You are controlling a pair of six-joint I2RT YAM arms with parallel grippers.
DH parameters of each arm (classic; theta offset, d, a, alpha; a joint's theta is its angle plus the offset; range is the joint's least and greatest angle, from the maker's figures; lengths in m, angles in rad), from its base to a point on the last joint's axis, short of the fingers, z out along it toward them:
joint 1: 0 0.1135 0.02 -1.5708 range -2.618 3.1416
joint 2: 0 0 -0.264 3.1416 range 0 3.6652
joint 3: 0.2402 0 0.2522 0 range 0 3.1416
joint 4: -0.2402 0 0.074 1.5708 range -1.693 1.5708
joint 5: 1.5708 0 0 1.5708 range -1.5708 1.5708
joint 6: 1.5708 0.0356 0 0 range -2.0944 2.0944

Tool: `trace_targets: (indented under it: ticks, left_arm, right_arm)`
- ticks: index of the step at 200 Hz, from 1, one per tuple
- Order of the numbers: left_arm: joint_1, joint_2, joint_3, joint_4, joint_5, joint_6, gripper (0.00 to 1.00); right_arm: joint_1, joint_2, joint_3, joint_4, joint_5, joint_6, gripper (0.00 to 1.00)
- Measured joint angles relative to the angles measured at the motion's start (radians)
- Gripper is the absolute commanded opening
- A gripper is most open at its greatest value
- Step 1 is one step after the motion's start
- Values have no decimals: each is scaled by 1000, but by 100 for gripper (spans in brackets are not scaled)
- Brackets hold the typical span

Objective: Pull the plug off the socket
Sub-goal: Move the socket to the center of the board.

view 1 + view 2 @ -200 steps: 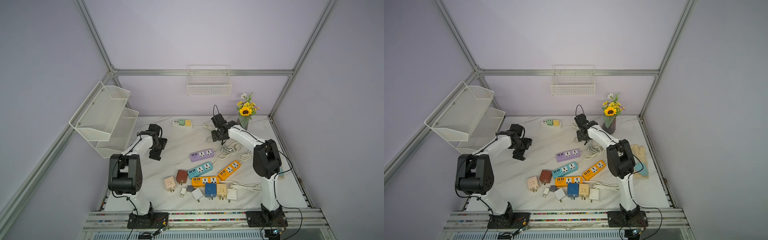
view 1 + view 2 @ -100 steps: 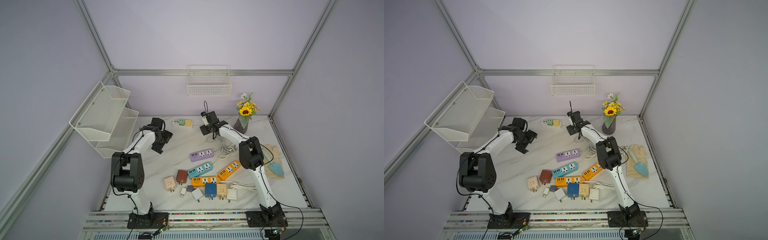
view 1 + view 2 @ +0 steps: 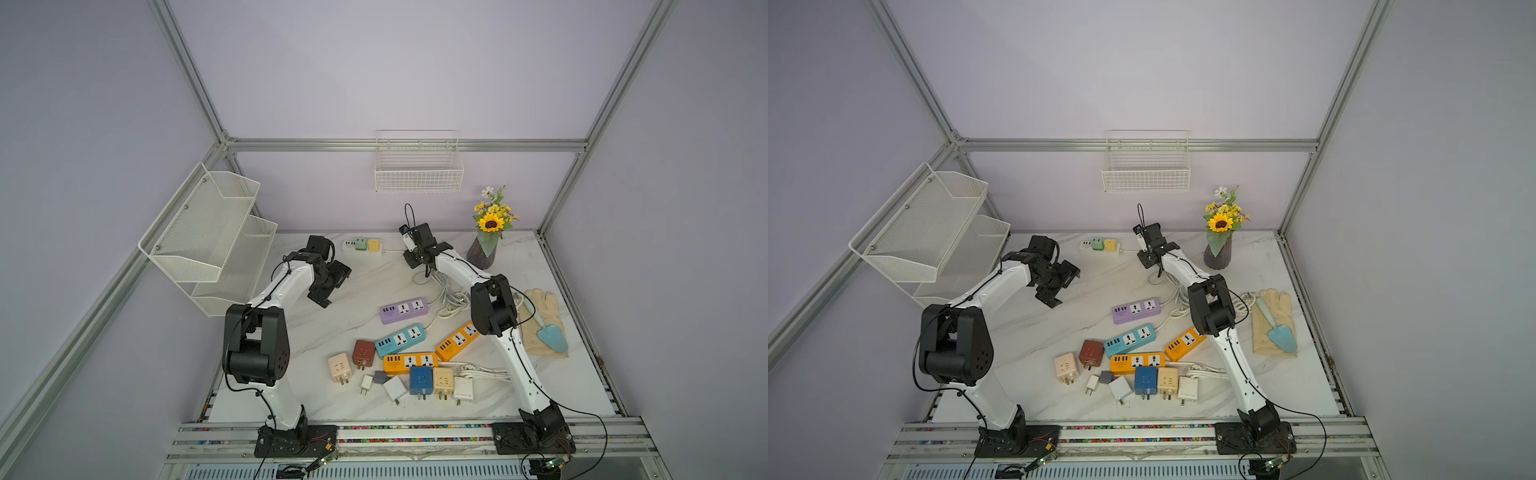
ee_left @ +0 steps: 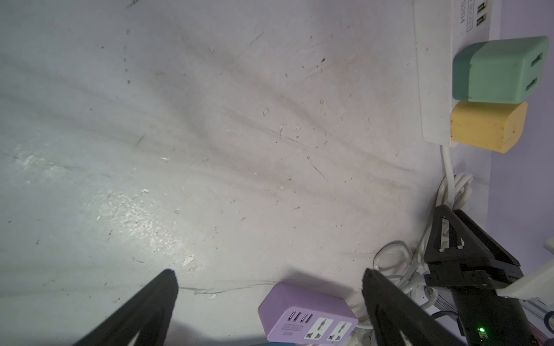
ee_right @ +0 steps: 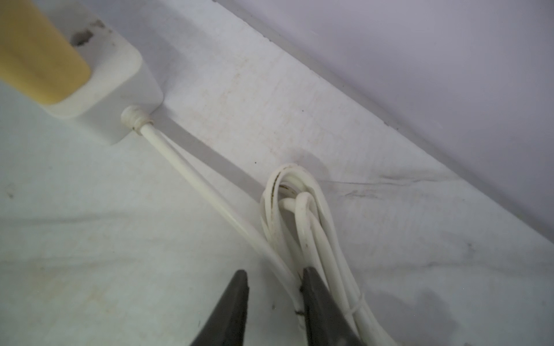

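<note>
A white socket strip [image 3: 348, 247] lies at the back of the table with a green plug [image 3: 360, 244] and a yellow plug [image 3: 373, 245] in it, seen in both top views [image 3: 1097, 244]. My left gripper [image 3: 334, 289] hovers open to the front left of the strip; its wrist view shows the green plug [image 4: 500, 70] and yellow plug [image 4: 485, 125] ahead, with nothing between the fingers. My right gripper [image 3: 411, 261] sits right of the strip over its white cable [image 5: 192, 173]. Its jaws [image 5: 275, 271] stand narrowly open, and the cable runs between them against one finger.
A coil of white cable [image 5: 299, 209] lies by the back wall. Purple [image 3: 403, 309], blue [image 3: 401, 340] and orange [image 3: 457, 341] strips and several loose adapters fill the front middle. A flower vase [image 3: 484, 249], a glove with trowel [image 3: 544, 328] and a wire shelf [image 3: 208, 232] flank the table.
My right arm has swung left to the white strip's cable and its jaws have narrowed. My left arm has moved back and right toward the strip, still open.
</note>
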Motion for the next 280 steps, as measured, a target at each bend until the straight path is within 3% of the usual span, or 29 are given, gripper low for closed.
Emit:
trace_targets:
  ticks: [48,99,110,136,164,185,242,280]
  left_arm:
    - [0,-8,-36,-4,-4,5,97]
    - [31,-56,-69,-20,-23,5,98]
    - [47,-68,-71,-28,-30,5,98]
    - [76,-81,-71,-34,-39,4,98]
    - [78,-82,-71,-34,-39,4,98]
    - [78,-83,-71,-33,-39,4,98]
    - [78,-89,-100,-25,-35,1,98]
    - [78,-88,-100,-21,-30,1,97]
  right_arm:
    - [27,14,7,37,-25,-81,9]
    - [121,16,13,42,-92,-112,0]
    - [142,16,12,42,-90,-114,11]
    - [173,-3,-40,74,-51,-108,55]
    - [150,-11,-59,77,15,-69,81]
    - [98,-21,-60,72,32,-48,88]
    - [2,-65,-89,70,-4,-30,90]
    - [-19,-4,64,13,-74,-9,90]
